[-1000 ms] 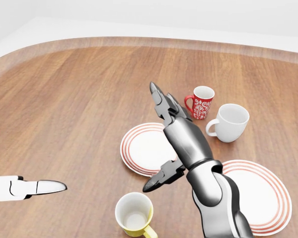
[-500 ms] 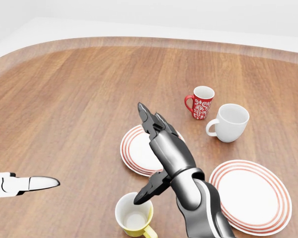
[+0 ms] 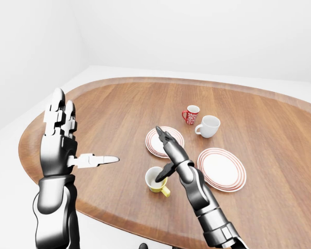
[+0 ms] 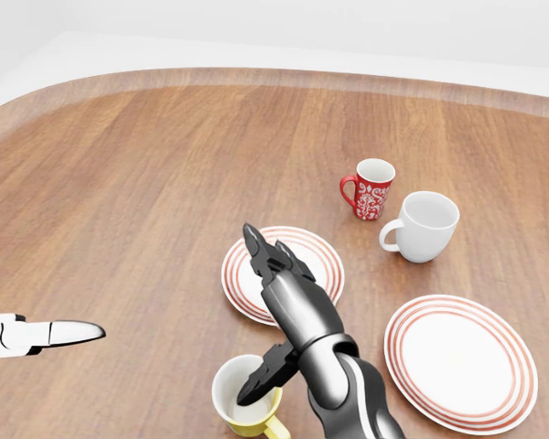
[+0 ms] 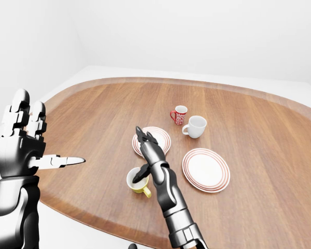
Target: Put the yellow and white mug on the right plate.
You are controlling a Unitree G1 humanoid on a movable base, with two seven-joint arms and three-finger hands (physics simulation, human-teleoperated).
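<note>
Your right hand [image 4: 273,315], fingers apart, thumb still above the stiff, slippery-looking yellow and white ceramic mug [image 4: 246,396]; pinch its rim wall.

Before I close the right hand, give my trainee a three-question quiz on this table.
1. True or false: the yellow mug already stands on a plate.
2. How many mugs are on the table? A) two B) three C) four
3. Which finger of the right hand reaches over the yellow mug's rim?

Key:
1. False. It stands on bare wood, below the left plate in the head view, and the right plate holds nothing.
2. B: the yellow one, the red mug and the white mug.
3. The thumb; the other fingers point away over the left plate.
</note>
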